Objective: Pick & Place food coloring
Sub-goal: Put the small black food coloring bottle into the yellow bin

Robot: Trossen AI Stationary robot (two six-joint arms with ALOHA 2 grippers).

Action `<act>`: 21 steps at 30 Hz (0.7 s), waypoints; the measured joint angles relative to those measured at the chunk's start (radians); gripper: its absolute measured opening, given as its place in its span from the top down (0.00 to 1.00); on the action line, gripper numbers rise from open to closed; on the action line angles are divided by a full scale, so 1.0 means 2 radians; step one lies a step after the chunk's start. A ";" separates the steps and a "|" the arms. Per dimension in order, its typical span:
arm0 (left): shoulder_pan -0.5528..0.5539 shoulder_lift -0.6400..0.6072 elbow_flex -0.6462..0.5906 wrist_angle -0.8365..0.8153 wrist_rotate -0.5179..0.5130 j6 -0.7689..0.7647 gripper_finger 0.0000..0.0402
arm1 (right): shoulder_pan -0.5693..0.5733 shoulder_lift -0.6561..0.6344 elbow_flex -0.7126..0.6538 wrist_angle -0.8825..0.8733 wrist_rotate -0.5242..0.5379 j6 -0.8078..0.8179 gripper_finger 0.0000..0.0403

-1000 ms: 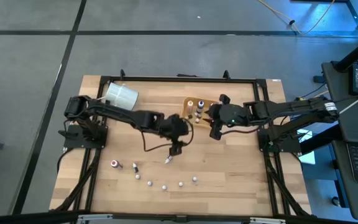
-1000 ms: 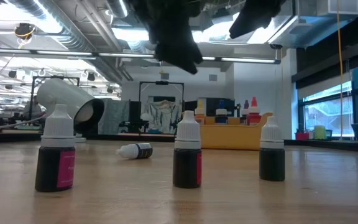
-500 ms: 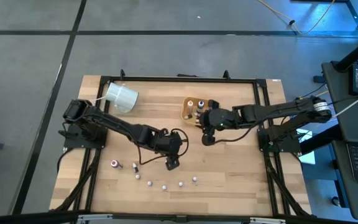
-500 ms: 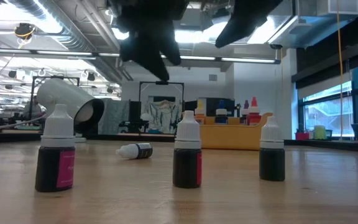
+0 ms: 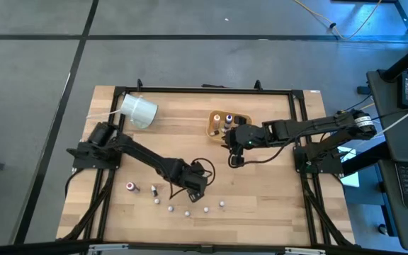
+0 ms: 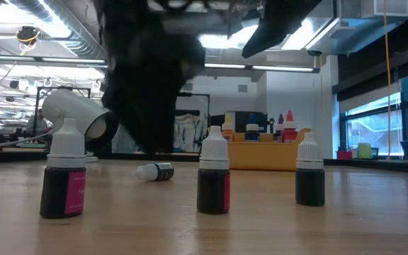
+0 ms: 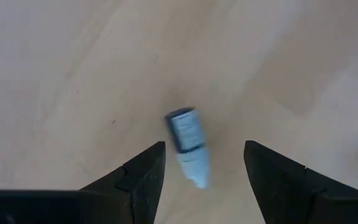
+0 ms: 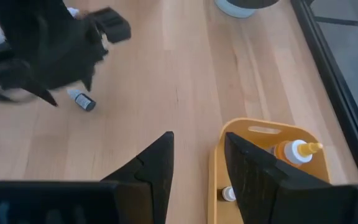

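A small vial (image 7: 187,147) lies on its side on the bare counter (image 5: 261,184), pale cap tapering away from a blue-labelled body, directly between the spread fingers of the left tool (image 7: 204,171). That tool is released and holds nothing. From above, it sits near the counter's front edge, just behind a row of upright vials (image 5: 187,210). More bottles stand in the tray (image 5: 212,126) toward the back edge, near the middle.

The vial looks light, rigid and smooth, so it will probably roll or skid if one finger reaches it first. The best hold seems to be across the round body, not the narrow cap, with both fingers meeting it together.

The right tool (image 8: 197,165) hangs over the tray's edge, fingers part-way apart and empty. A white cylinder (image 5: 137,110) lies near the back left corner.
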 joint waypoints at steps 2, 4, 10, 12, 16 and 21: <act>0.001 0.015 0.000 0.002 -0.006 -0.013 0.48 | 0.000 0.000 0.000 -0.001 0.000 -0.001 0.64; 0.002 0.026 0.000 0.001 -0.009 -0.019 0.48 | 0.000 0.000 0.000 -0.001 0.000 -0.001 0.64; 0.003 0.040 0.002 -0.001 -0.019 -0.010 0.52 | 0.000 0.000 0.000 -0.001 -0.001 -0.001 0.64; 0.003 0.040 0.002 -0.001 -0.022 -0.003 0.55 | 0.000 0.000 0.000 -0.001 -0.001 -0.002 0.64; 0.003 0.041 0.002 0.001 -0.023 0.015 0.63 | 0.000 0.000 0.000 -0.001 -0.001 -0.005 0.64; 0.005 0.041 0.004 0.000 -0.023 0.026 0.76 | 0.000 -0.002 0.000 -0.008 0.000 -0.020 0.64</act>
